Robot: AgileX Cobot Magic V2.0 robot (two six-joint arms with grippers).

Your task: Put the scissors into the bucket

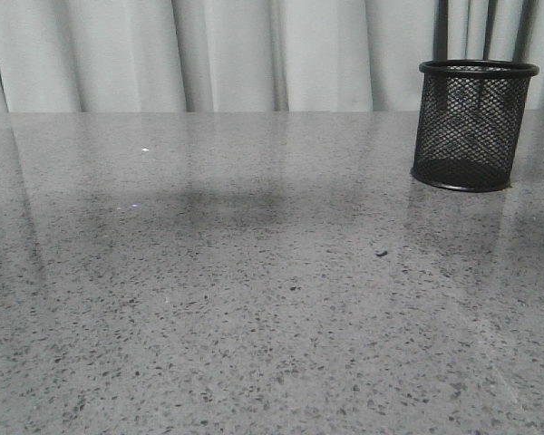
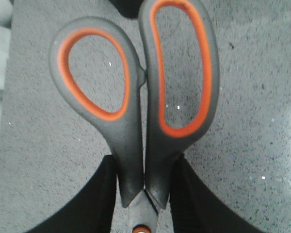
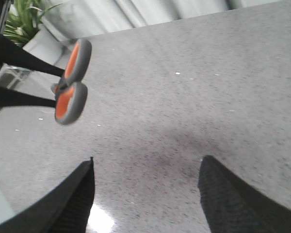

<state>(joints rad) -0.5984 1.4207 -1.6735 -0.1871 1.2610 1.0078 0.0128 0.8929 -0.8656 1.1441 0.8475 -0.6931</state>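
Scissors (image 2: 136, 121) clamped in the left gripper (image 2: 143, 194), fingers (image 2: 104, 199) pressed against the handle necks just below the orange-lined loops, held in the air above the speckled grey table (image 1: 208, 299). Bucket (image 1: 474, 125) upright near the table's far edge by the curtain (image 1: 208, 54), scissors outside it. Right gripper (image 3: 145, 194) spread wide, holding nothing.

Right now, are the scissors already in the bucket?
No, the bucket stands empty, while the left gripper holds the scissors above the table.
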